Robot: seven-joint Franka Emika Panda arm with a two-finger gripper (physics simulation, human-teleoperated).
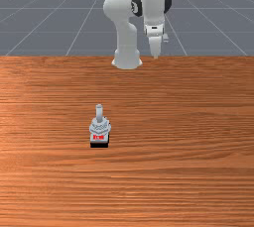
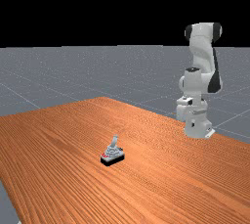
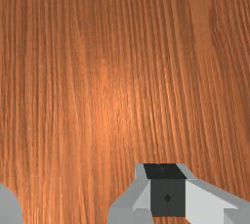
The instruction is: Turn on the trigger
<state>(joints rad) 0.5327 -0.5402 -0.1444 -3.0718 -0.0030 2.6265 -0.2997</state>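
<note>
from where i stand, orange-brown wood (image 1: 183,171) spreads wide, its grain running across the front view, a soft glow (image 3: 114,110) lying on it under the hand. past the table's edge runs a grey floor (image 1: 44,28) ruled with pale lines, and in the far view black (image 2: 97,8) sits above the horizon. the trigger (image 1: 99,127), grey on a black base, stands left of the front view's middle, well apart from the gripper (image 1: 156,55); its jaws are spread, not pressed together
</note>
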